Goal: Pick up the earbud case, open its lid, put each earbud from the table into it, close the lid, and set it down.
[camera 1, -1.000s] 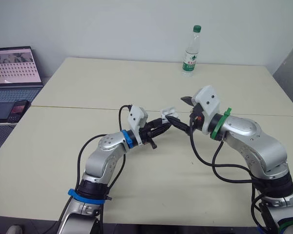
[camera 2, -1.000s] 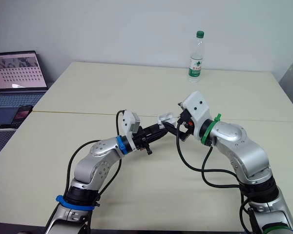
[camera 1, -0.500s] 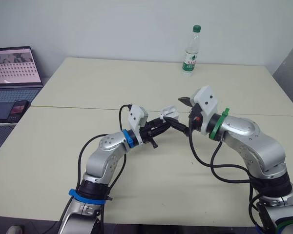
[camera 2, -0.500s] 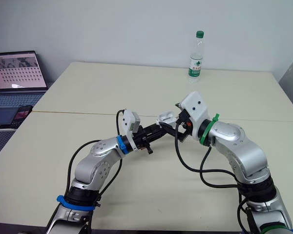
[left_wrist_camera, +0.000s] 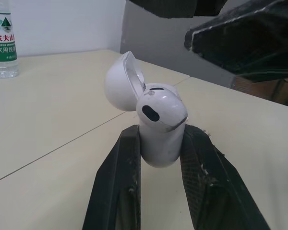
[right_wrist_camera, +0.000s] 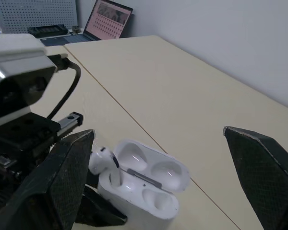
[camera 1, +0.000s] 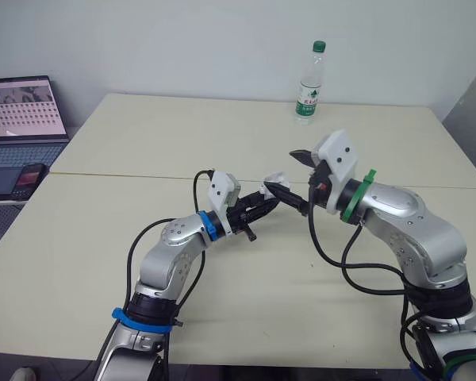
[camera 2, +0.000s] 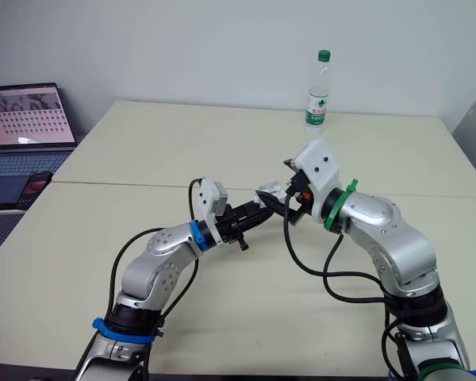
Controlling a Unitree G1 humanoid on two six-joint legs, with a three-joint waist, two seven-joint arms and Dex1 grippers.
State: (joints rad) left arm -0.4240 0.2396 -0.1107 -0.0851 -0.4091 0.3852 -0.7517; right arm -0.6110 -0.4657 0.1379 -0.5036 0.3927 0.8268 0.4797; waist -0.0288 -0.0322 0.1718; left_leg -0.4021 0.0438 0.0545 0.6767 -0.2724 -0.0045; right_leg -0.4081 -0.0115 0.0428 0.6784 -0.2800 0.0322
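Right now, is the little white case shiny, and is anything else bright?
Left wrist view: the earbud case has a soft sheen on its open lid and on the earbud in it, no harsh glare. Left eye view: the laptop screen glows; the water bottle throws barely any shadow on the table.

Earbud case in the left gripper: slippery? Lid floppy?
The earbud case looks glossy and rounded, pinched low by the left gripper, so it may slip or twist. Its open lid is hinged and would probably swing if bumped. Small, so likely light.
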